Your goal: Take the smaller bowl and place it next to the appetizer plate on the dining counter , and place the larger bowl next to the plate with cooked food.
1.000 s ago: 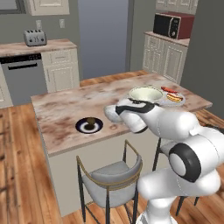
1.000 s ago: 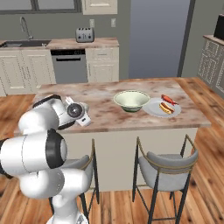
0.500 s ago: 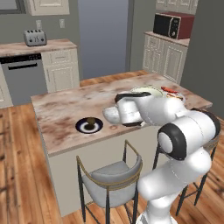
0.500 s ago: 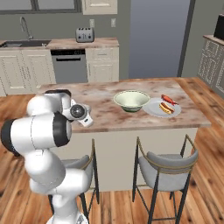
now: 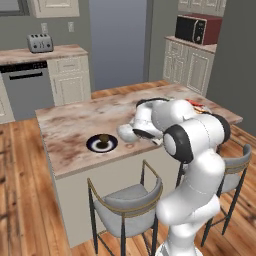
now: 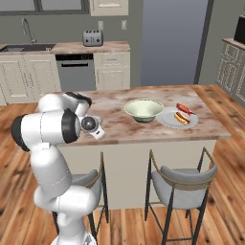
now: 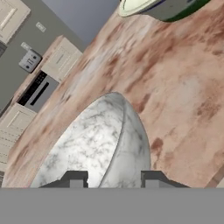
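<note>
The smaller bowl (image 5: 124,132), mottled grey-white, sits low at the dining counter (image 5: 70,125), just right of the appetizer plate (image 5: 101,143), a dark plate with a brown morsel. My gripper (image 5: 132,134) is open around its rim. In the hand view one fingertip is inside the smaller bowl (image 7: 94,144) and one outside, with my gripper (image 7: 113,180) astride the wall. I cannot tell whether the bowl touches the top. The larger bowl (image 6: 143,109) stands beside the plate with cooked food (image 6: 179,117) on the right half of the counter; the larger bowl (image 7: 162,6) also shows beyond my hand.
Two grey stools (image 5: 127,200) (image 6: 184,179) stand against the near side of the counter. Behind it are kitchen cabinets with a toaster (image 5: 40,43) and a microwave (image 5: 195,29). Bare marble (image 6: 206,127) lies to the right of the food plate.
My elbow and forearm have swung in over the counter, now hiding the larger bowl in the left base view. The smaller bowl has sunk slightly, down and left toward the dark plate.
</note>
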